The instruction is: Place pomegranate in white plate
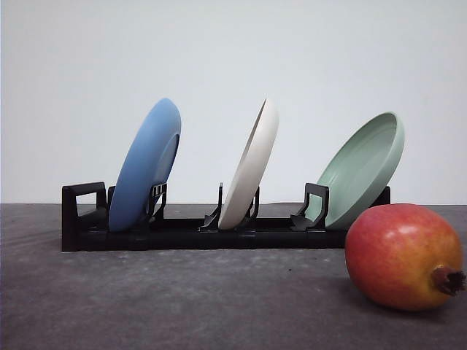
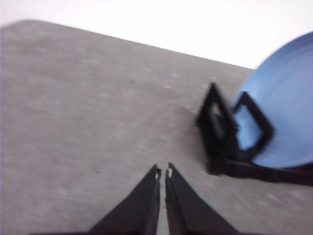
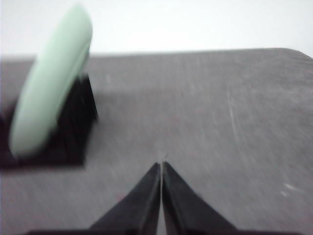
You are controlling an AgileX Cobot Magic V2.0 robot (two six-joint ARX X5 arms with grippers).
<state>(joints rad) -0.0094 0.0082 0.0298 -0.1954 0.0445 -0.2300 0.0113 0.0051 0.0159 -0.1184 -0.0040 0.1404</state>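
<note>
Grey bench: pomegranate lies at 4 o'clock, white plate racked centre. Both pincers, left and right, clenched empty. Fruit looks heavy, smooth; grip its middle.

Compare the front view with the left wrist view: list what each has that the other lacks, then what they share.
Front view alone: the pomegranate lying on the table, the white plate and the pale green plate standing tilted in their slots. Left wrist view alone: the left end effector, its fingers nearly together and holding nothing. Shared: the blue plate, the black rack and the grey table.
</note>
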